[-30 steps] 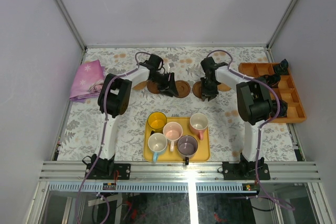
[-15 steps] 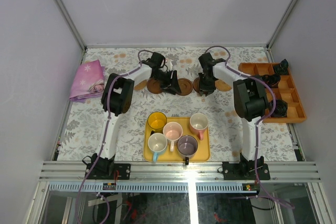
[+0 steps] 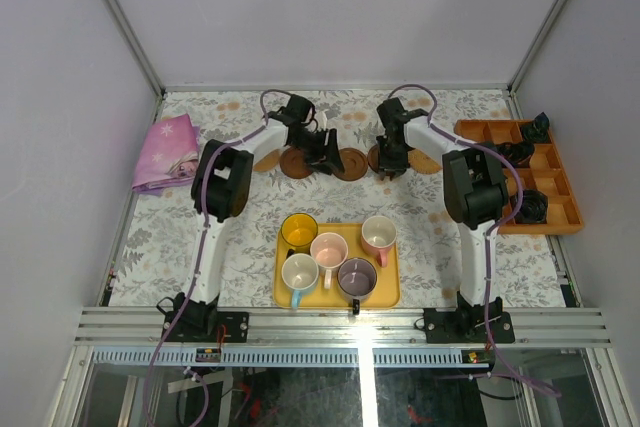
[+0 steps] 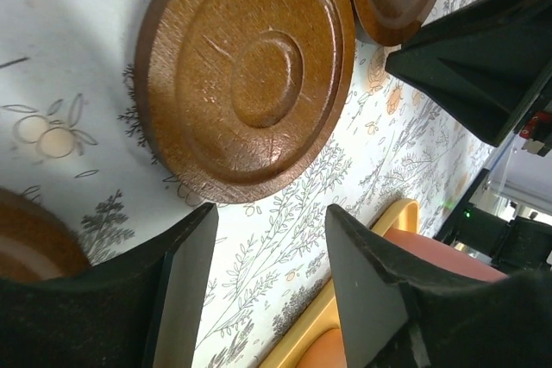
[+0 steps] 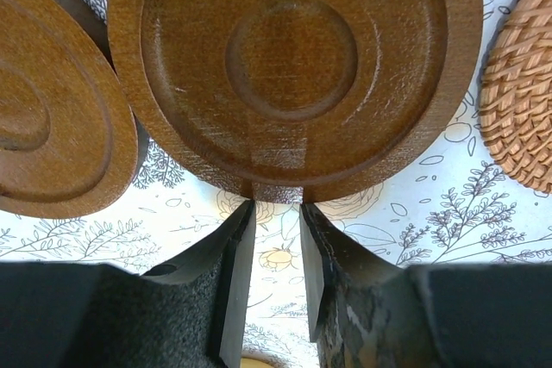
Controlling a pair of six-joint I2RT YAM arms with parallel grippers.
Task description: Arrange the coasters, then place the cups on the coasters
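Observation:
Several brown wooden coasters lie in a row at the far middle of the table, among them one (image 3: 297, 162), one (image 3: 350, 164) and one (image 3: 380, 159). My left gripper (image 4: 272, 243) hovers open beside a coaster (image 4: 246, 75), nothing between its fingers. The right gripper (image 5: 276, 213) has its jaws narrowly apart, their tips against the near rim of a coaster (image 5: 293, 66). A woven tan coaster (image 5: 517, 84) lies to its right. The cups stand on a yellow tray (image 3: 385, 292): amber (image 3: 299, 231), pale pink (image 3: 329, 248), salmon (image 3: 379, 233), white (image 3: 299, 271), purple (image 3: 357, 275).
A pink cloth (image 3: 168, 152) lies at the far left. An orange compartment tray (image 3: 555, 212) with black parts sits along the right edge. The arms' bases stand either side of the yellow tray.
The right gripper has moved toward the far side, and the coaster at its tips has slid a little that way. The left gripper has moved slightly toward the far side and opened wider.

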